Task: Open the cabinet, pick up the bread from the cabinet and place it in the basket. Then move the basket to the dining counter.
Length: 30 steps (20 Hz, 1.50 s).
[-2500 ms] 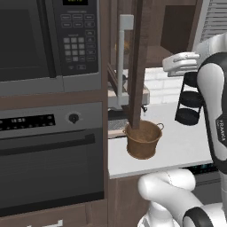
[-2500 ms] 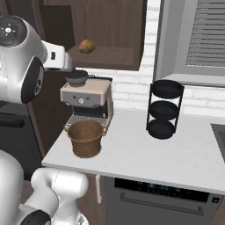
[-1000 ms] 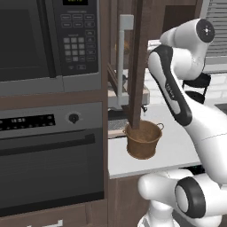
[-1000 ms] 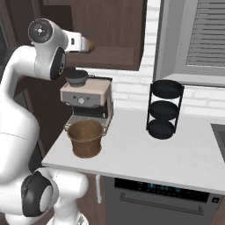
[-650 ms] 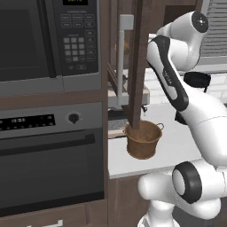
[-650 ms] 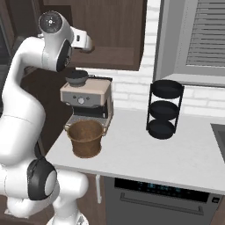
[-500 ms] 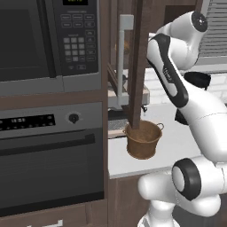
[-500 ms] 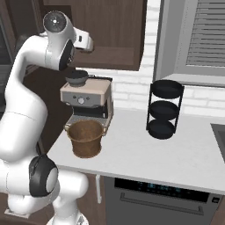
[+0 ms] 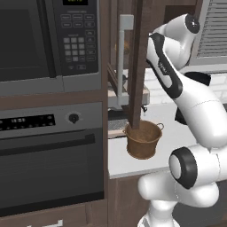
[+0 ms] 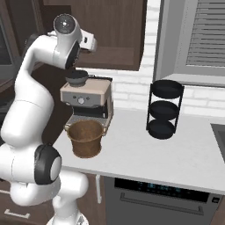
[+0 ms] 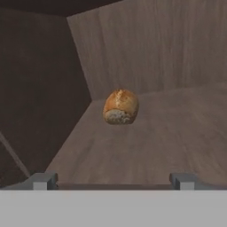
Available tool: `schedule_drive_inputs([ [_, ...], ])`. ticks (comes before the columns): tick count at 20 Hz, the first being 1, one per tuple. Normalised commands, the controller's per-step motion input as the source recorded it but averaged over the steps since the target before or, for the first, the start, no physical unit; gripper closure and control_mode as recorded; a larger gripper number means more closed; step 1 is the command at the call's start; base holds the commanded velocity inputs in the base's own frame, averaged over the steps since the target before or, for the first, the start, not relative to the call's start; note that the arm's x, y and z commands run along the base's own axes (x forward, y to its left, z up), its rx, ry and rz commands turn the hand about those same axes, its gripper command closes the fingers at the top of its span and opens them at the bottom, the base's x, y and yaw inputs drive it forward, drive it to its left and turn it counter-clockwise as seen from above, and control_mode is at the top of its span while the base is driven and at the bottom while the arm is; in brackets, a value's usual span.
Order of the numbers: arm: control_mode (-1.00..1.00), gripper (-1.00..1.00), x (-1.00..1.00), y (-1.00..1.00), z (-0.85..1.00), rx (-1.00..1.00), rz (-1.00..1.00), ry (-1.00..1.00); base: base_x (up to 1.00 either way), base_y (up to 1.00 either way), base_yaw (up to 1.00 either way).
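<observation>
The cabinet (image 10: 115, 27) stands open, its door (image 9: 138, 66) swung out edge-on with the silver bar handle (image 9: 125, 53) facing me. In the hand view the bread (image 11: 120, 106), a small golden-brown bun, lies on the cabinet's wooden shelf (image 11: 159, 137) near the back corner. My gripper (image 11: 113, 181) is open at the shelf's front edge, facing the bread with a clear gap to it and nothing between the fingertips (image 11: 42, 180). The basket (image 10: 85, 138), copper-brown and bucket-shaped, sits on the white worktop below (image 9: 142, 139). The dining counter is out of view.
A coffee machine (image 10: 86, 99) stands right behind the basket, under the cabinet. A black three-tier canister stand (image 10: 164, 110) is to the right on the white worktop (image 10: 176, 154). A microwave (image 9: 48, 40) and oven (image 9: 48, 150) fill the wall left of the cabinet door.
The arm has swung up and pushed the hand further into the open cabinet, now covering the bread in the right base view. The gripper stayed open; the basket has not moved.
</observation>
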Motion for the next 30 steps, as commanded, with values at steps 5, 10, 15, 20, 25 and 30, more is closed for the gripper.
schedule_drive_inputs([
  [5,-1.00,-1.00,0.42,0.00,-0.07,0.02,0.00,0.05,0.00,0.00,0.00],
  [10,-1.00,-1.00,0.40,0.01,-0.12,0.01,0.00,0.03,0.00,0.00,0.00],
  [15,-1.00,-1.00,0.33,0.19,-0.19,0.01,0.00,0.05,0.00,0.00,0.00],
  [20,-1.00,-1.00,0.38,0.22,-0.10,0.00,0.00,0.01,0.00,0.00,0.00],
  [25,-1.00,-1.00,0.47,0.03,-0.07,0.00,0.00,0.04,0.00,0.00,0.00],
  [30,-1.00,-1.00,0.52,0.00,-0.01,0.00,0.00,0.06,0.00,0.00,0.00],
])
